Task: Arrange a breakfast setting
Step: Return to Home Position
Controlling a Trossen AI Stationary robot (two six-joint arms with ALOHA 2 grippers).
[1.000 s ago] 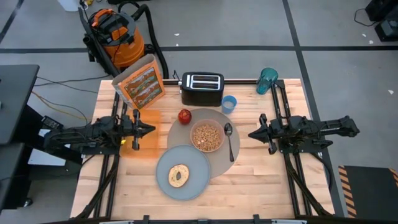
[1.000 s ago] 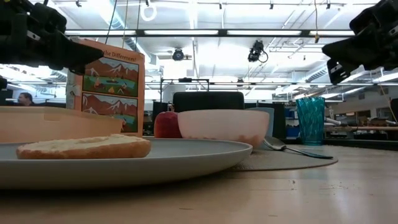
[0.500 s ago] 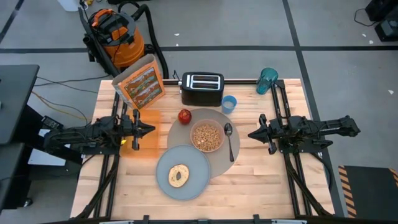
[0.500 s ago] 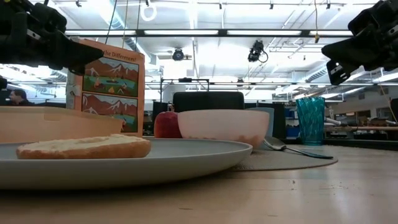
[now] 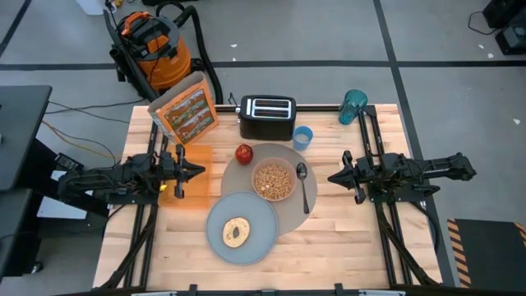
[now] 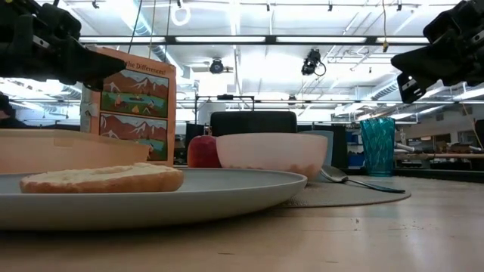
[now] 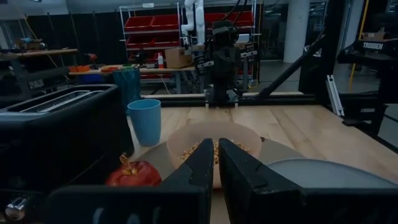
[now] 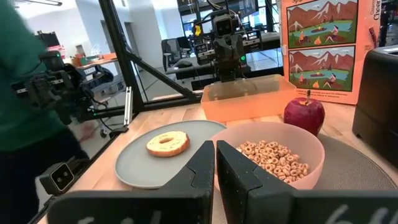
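A round grey mat (image 5: pixel 288 215) lies mid-table. On it stand a pink bowl (image 5: pixel 274 180) of cereal, a red apple (image 5: pixel 244 153) and a metal spoon (image 5: pixel 303 184). A grey plate (image 5: pixel 242 228) with a bagel (image 5: pixel 237 232) overlaps the mat's near left part. A blue cup (image 5: pixel 302 136) stands by the toaster. The orange cereal box (image 5: pixel 186 109) stands at the far left. My left gripper (image 5: pixel 201 171) is shut and empty, above the table left of the apple. My right gripper (image 5: pixel 332 177) is shut and empty, right of the spoon.
A black toaster (image 5: pixel 267 117) stands at the far edge and a teal glass (image 5: pixel 352 106) at the far right corner. An orange translucent tub (image 5: pixel 191 178) sits under my left arm. A person in green shows at the edge of the right wrist view (image 8: pixel 25 81).
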